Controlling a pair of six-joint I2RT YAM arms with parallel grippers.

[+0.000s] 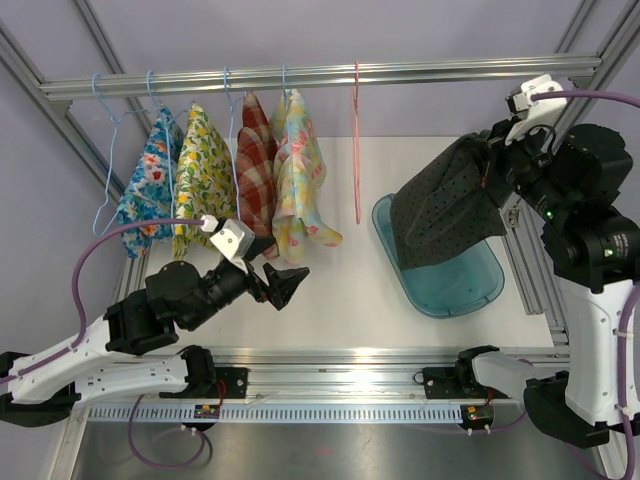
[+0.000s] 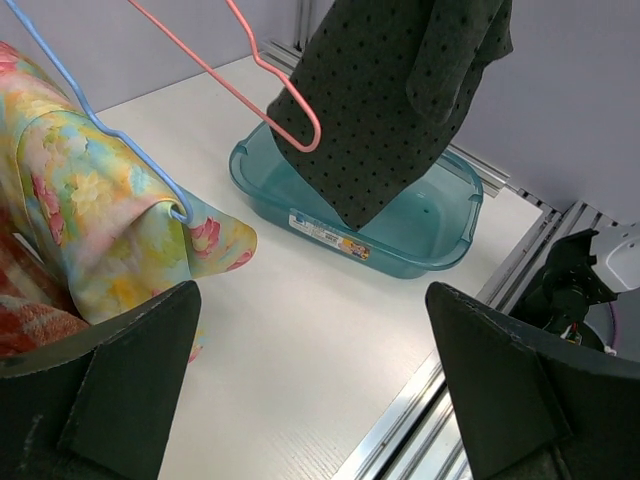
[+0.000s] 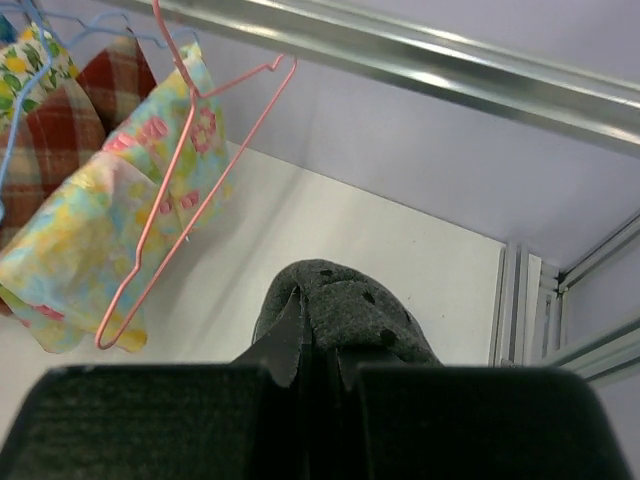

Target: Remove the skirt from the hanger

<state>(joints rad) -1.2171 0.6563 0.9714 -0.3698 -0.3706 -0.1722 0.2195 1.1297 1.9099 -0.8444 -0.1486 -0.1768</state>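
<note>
So the left arm [image 1: 110, 350] is stretched out low toward the middle, and the left gripper [image 1: 288, 283] has its jaws spread wide with nothing in them. The right arm [image 1: 590, 250] stands tall and folded over, with the right gripper [image 1: 488, 172] pinched tight on the skirt [image 1: 445, 215].

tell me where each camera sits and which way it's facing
Top external: above and behind the arms, looking down on the table and rail; both arms show, left gripper open, right gripper shut on the dotted skirt.
Left wrist: on the left arm, facing right across the table at the teal tub; its own spread fingers show.
Right wrist: on the right arm, facing up-left toward the rail; its closed fingers pinch the skirt.
Shared: all three show the bare pink hanger and skirt.
</note>
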